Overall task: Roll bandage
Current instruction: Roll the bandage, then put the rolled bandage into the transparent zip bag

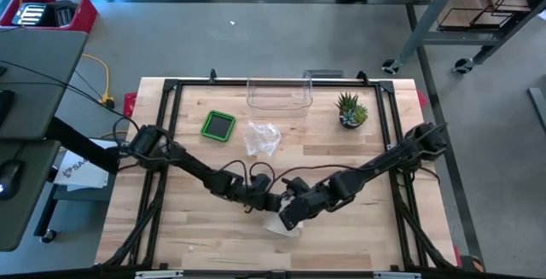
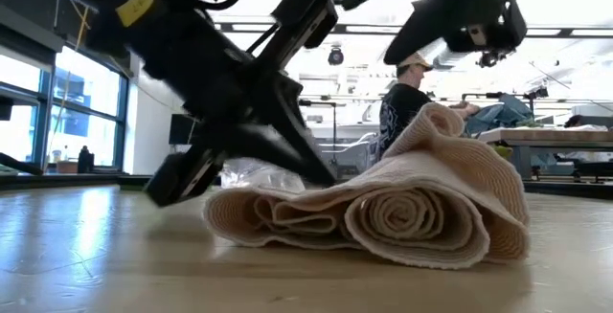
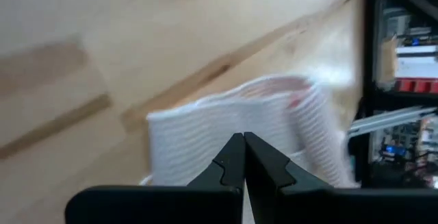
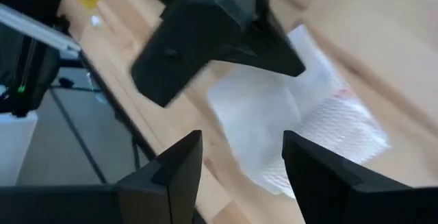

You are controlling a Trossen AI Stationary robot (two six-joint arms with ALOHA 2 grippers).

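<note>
A cream bandage [image 2: 383, 212] lies near the table's front middle, loosely rolled. Its coil end faces the low camera and a flat tail [image 2: 259, 208] runs off to one side. It shows white as the bandage [image 1: 281, 225] in the high view. My left gripper [image 3: 243, 138], shut, comes down slanting onto the bandage [image 3: 233, 121]. My right gripper [image 4: 241, 157] stands open a little above the bandage [image 4: 301, 125] with nothing between its fingers. It hangs high as my right gripper [image 2: 460, 21] in the low view. My left gripper meets the top of the bandage [image 2: 330, 187] where the flat tail joins the coil, with its shut fingertips. It comes slanting down from the table's left. Whether a layer is caught between the tips, I cannot tell. The bandage rests on the table.
Toward the far side stand a green square tin [image 1: 219, 125], a crumpled clear bag [image 1: 263, 136], a clear plastic box [image 1: 278, 95] and a small potted plant [image 1: 351, 111]. A person [image 2: 402, 102] sits in the room behind the table.
</note>
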